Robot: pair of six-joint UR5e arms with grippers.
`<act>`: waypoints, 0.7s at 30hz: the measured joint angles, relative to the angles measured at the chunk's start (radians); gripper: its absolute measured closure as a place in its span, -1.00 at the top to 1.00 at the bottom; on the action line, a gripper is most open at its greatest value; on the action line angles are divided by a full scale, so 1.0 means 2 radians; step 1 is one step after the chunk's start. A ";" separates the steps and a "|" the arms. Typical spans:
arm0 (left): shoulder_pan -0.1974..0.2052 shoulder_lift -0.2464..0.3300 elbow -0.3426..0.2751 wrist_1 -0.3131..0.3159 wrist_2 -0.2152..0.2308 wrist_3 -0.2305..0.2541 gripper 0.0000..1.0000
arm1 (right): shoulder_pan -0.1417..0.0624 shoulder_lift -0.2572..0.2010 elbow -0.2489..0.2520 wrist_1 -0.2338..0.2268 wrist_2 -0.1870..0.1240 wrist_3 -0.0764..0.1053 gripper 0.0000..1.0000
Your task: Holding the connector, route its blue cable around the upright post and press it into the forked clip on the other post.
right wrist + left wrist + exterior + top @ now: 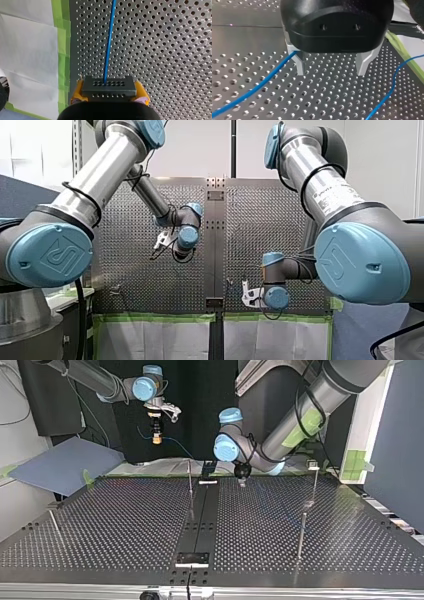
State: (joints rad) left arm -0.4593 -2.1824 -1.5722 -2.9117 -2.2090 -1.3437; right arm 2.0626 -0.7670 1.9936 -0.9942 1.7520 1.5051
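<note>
Clamped tight on the black connector [107,89] between yellow pads [77,93]: right gripper [109,86], raised near the far edge of the perforated table [125,520] at the top view's left. Connector's lower part hidden behind the gripper body.

Low over the table: left gripper [331,67], metal fingers [299,65] spread wide, nothing between them, their roots covered by black housing [337,22].

Blue cable [109,42] leaving the connector's face, far end cut off. In the left wrist view, one stretch vanishing behind the housing beside a finger; touching or not, impossible to tell.

Thin upright posts [190,480] on the table. Forked clip too small to make out.
</note>
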 joint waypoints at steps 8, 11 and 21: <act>-0.004 -0.029 0.000 0.006 0.011 0.001 1.00 | 0.001 0.000 0.000 0.000 0.000 0.000 -1.00; -0.006 -0.040 0.000 0.011 0.015 0.000 1.00 | 0.001 0.000 0.000 0.000 0.000 0.000 -1.00; -0.014 -0.053 0.000 0.023 0.032 -0.003 1.00 | 0.001 0.000 0.000 -0.002 0.000 0.000 -1.00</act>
State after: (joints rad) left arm -0.4875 -2.2875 -1.5718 -2.8655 -2.1440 -1.3501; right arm 2.0653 -0.7671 1.9934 -0.9984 1.7519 1.5051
